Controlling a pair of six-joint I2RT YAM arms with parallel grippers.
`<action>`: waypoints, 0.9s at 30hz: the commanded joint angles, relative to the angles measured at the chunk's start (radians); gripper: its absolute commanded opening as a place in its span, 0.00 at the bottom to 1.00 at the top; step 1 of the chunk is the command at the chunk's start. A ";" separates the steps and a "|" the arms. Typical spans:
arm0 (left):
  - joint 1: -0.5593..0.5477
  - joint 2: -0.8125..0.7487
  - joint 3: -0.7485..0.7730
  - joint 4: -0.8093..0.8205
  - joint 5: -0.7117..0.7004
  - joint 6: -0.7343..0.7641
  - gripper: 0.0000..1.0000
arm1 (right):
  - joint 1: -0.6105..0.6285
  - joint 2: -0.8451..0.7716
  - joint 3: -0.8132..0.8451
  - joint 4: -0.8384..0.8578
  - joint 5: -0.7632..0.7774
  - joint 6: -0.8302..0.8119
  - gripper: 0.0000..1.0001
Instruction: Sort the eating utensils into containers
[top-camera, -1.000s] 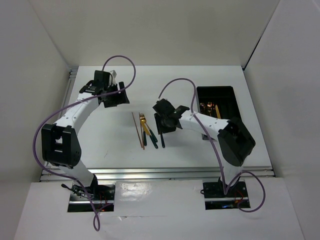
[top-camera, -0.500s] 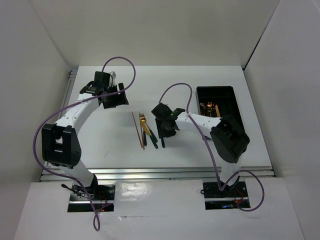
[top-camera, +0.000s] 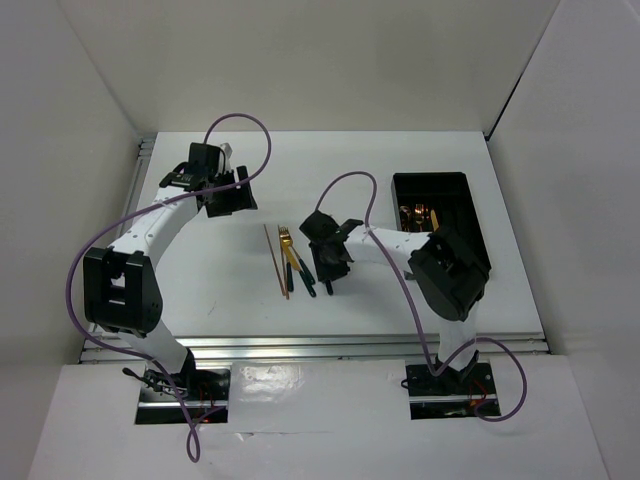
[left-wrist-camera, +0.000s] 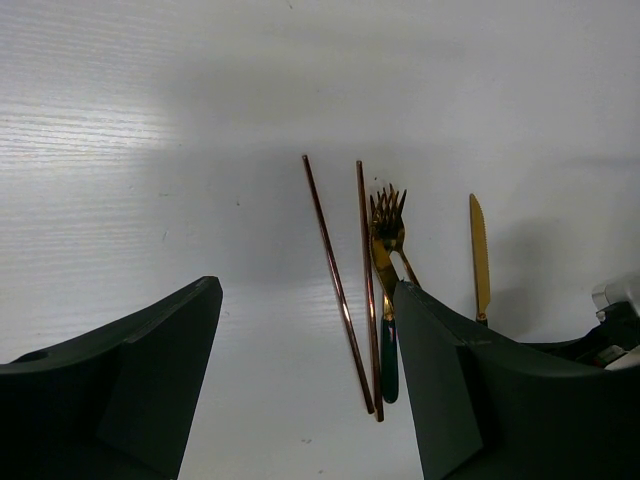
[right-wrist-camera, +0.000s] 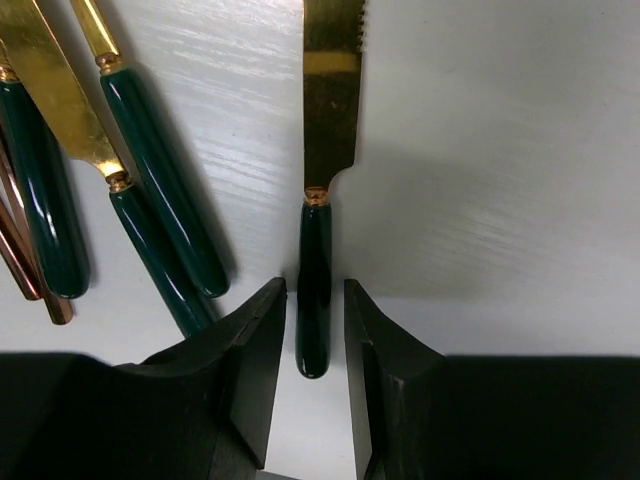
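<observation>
A gold-bladed knife (right-wrist-camera: 332, 100) with a dark green handle lies on the white table. My right gripper (right-wrist-camera: 313, 290) is low over it, its jaws narrowly apart on either side of the handle, with thin gaps showing. In the top view the gripper (top-camera: 330, 270) stands mid-table. Left of it lie two gold forks (top-camera: 285, 238) with green handles (right-wrist-camera: 160, 180) and two brown chopsticks (top-camera: 277, 262). My left gripper (top-camera: 225, 195) is open and empty at the far left; its view shows the chopsticks (left-wrist-camera: 340, 290), forks (left-wrist-camera: 388, 215) and knife (left-wrist-camera: 479, 255). The black tray (top-camera: 440, 185) is at the right.
The tray holds some gold utensils (top-camera: 420, 215) at its middle. White walls enclose the table on three sides. Purple cables loop above both arms.
My right gripper has shifted slightly toward the near edge, coming down over the knife's handle. The left arm and the utensils have not moved.
</observation>
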 joint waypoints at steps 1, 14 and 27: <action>0.005 -0.013 0.006 0.006 -0.005 -0.003 0.84 | 0.019 0.045 0.031 -0.018 0.031 0.009 0.37; 0.005 -0.004 0.015 0.006 -0.005 -0.003 0.84 | 0.014 0.080 0.020 -0.018 0.087 0.018 0.09; 0.005 0.014 0.025 -0.003 -0.015 -0.003 0.84 | -0.236 -0.185 -0.023 0.017 0.092 -0.148 0.03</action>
